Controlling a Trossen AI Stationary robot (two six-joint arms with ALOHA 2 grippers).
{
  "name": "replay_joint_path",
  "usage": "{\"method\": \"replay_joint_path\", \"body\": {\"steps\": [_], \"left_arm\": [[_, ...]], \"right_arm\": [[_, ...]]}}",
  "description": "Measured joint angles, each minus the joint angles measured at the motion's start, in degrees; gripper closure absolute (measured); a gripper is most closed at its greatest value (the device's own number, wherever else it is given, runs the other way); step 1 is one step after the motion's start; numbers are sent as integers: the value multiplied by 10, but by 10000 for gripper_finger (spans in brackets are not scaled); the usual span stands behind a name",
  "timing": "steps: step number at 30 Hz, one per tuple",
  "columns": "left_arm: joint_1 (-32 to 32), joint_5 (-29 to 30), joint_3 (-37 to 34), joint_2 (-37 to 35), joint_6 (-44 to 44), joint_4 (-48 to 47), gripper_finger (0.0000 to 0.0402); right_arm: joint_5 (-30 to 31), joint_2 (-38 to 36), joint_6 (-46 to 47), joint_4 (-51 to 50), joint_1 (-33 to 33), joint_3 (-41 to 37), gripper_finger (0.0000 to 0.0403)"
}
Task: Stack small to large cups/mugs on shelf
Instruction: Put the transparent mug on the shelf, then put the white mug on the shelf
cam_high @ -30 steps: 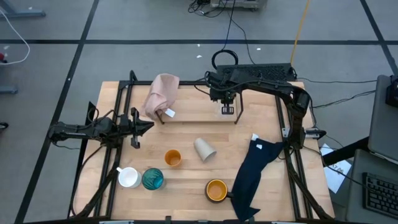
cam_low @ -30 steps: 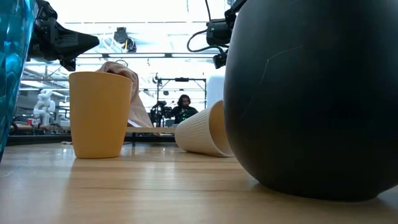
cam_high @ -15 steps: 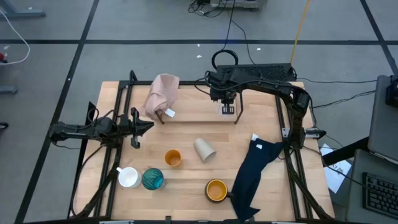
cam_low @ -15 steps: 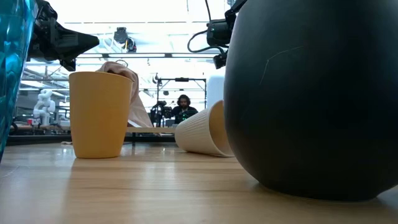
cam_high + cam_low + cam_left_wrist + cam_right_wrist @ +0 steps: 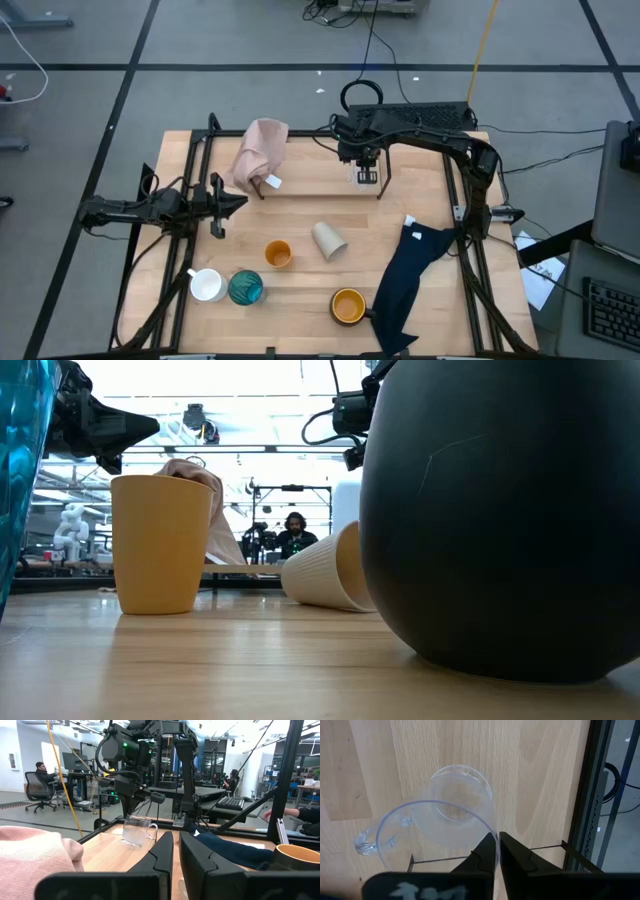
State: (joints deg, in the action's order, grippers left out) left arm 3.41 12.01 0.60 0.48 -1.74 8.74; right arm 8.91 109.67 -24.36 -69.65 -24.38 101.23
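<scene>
Nothing is seen to have moved since the earlier frames. The right hand [image 5: 494,851] is clenched on the rim of the tiny clear cup [image 5: 445,822], above the wooden surface [image 5: 300,285]. The left hand [image 5: 175,851] is closed, empty. Seated people are shown only in the left wrist and low views.

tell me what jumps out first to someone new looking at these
The right gripper hangs over the shelf at the table's far edge, pinching the rim of a clear glass mug. Nearer, a beige cup lies tipped over mid-table, and a navy cloth trails off the right side.
</scene>
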Motion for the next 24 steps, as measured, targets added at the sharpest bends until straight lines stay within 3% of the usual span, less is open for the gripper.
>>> {"method": "replay_joint_path", "body": {"steps": [11, 24], "left_arm": [[0, 0, 0, 0, 0, 0, 369], [0, 0, 0, 0, 0, -1, 369]], "right_arm": [[0, 0, 18, 3, -11, 0, 304], [18, -34, 6, 14, -10, 2, 298]]}}
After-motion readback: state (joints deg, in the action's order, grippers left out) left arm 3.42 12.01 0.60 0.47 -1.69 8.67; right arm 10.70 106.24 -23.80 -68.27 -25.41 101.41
